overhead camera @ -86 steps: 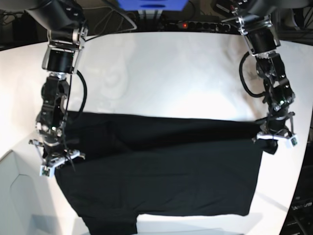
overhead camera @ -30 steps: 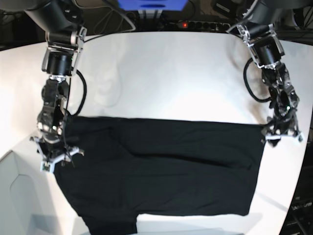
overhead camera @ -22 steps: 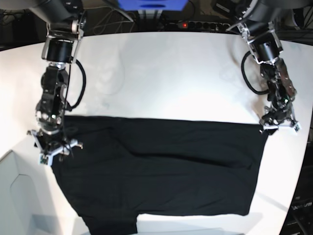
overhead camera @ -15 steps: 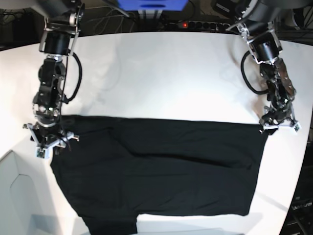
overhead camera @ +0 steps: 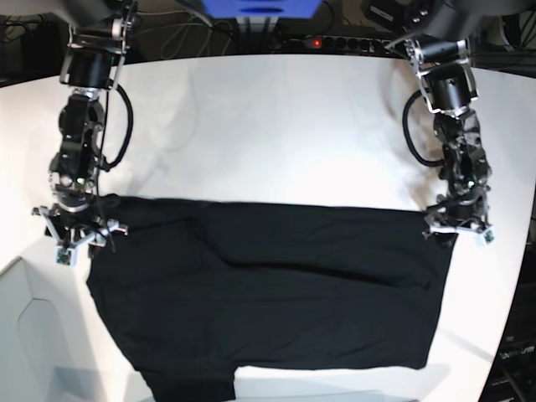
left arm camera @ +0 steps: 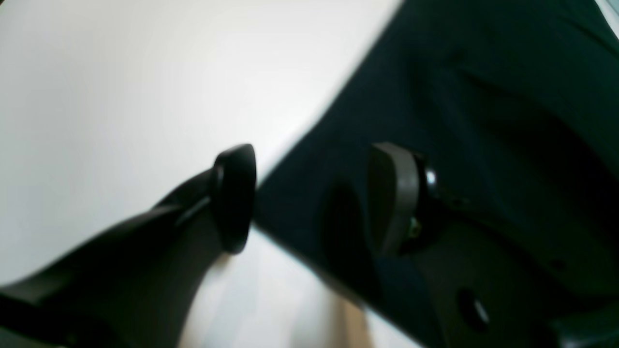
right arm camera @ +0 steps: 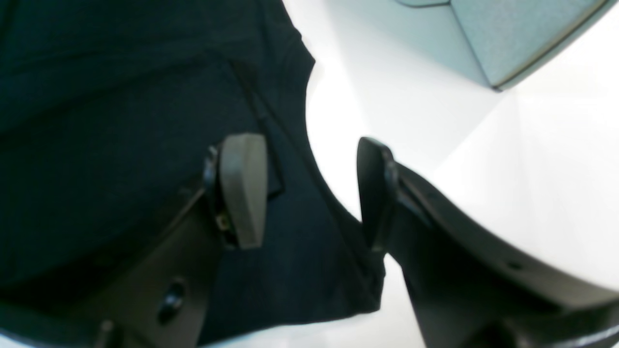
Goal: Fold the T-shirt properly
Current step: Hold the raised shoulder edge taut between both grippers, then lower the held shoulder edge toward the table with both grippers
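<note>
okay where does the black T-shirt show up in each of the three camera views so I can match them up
Base: the T-shirt spreads across the lower half, between both arms.
Left wrist: it fills the right side, its edge between the open left claw tips.
Right wrist: it fills the left side, its edge inside the open right claw.
Shared landmark: the white table.

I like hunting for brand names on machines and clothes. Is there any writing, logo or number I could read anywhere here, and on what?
None can be read.
T-shirt: plain black cloth, no print or label showing.
Table: bare white, no marks.
Left gripper and right gripper: no lettering visible.
Equipment behind the table: too small and dark to tell.
</note>
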Robot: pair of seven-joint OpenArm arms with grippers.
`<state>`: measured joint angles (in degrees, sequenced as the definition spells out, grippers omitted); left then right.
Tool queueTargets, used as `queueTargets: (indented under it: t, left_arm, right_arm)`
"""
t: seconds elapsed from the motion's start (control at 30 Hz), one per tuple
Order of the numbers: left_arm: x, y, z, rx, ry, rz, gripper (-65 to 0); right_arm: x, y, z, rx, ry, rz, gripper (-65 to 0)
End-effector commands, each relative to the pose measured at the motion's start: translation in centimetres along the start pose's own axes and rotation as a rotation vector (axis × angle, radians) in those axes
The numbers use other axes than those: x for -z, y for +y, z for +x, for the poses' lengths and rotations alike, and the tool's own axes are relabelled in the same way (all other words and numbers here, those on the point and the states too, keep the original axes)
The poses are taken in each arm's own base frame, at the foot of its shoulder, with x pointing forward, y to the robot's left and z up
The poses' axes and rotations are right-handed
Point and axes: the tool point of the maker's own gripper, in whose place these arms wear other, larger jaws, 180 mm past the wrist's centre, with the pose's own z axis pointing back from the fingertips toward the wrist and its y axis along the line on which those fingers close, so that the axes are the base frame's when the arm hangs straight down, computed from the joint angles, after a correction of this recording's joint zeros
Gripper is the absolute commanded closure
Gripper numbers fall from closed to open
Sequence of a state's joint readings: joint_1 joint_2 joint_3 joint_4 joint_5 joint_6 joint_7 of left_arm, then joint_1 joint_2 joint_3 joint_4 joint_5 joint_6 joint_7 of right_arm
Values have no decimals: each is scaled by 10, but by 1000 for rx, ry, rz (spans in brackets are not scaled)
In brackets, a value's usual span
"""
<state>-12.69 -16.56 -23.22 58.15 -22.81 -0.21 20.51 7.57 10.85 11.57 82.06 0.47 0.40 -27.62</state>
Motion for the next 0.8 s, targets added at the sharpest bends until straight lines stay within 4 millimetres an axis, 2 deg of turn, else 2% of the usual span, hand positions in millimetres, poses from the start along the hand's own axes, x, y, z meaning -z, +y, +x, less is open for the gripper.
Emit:
queueTargets:
  t: [0.0,0.13,0.27,0.53,0.77]
  left_arm:
    - [1,5,20,5,-48,7,-357]
    - [2,7,15,-3,-35,14,-357]
    - [-2,6,22,7,-56,11,-357]
    - [-4,14,28,22,-64,23,-357]
    - [1,21,12,12,-24,42,-357]
  right_arm:
    - [0,-8,22,-4,-64,-14,-328]
    - [-1,-10,16,-9,-53,-17,-348]
    - [-2,-16,15,-28,-52,-26,-348]
    - [-2,-16,14,-28,-49,-26,-348]
    - [-2,-16,14,-28,-49,-26,-348]
